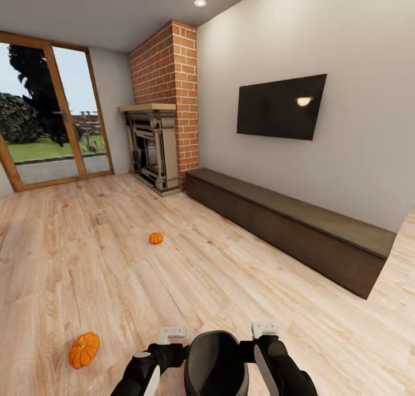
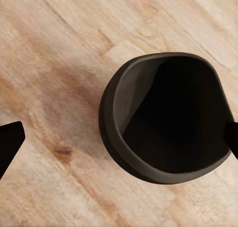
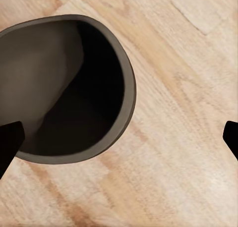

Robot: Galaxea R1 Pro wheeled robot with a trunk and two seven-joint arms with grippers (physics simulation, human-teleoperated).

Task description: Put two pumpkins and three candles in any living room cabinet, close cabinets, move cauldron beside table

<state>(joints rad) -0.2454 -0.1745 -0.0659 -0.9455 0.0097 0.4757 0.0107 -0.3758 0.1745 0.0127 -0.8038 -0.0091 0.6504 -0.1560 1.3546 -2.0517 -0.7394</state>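
The head view looks across a living room with a pale wooden floor [image 1: 230, 269]. A long, low, dark brown cabinet [image 1: 288, 223] runs along the right wall under a wall-mounted television [image 1: 281, 106], and its front looks closed. A brick chimney with a fireplace [image 1: 153, 148] stands in the corner, beside tall glass doors [image 1: 52, 113].

The larger pumpkin [image 1: 84, 350] lies on the floor near the robot, to its left. The smaller pumpkin [image 1: 156, 238] sits farther off, mid-room. Beyond it, a small pale object that may be a candle [image 1: 101, 218] rests on the floor; it is too small to be sure.

The dark cauldron [image 1: 214, 358] sits between the two arms at the bottom of the head view. The left tool [image 2: 119, 138] has its fingers spread wide, one tip at each edge of the wrist view, with the cauldron's open mouth [image 2: 168, 118] between them. The right tool [image 3: 119, 138] is likewise wide open above the cauldron's rim [image 3: 64, 88]. I cannot tell whether either tool touches the cauldron.
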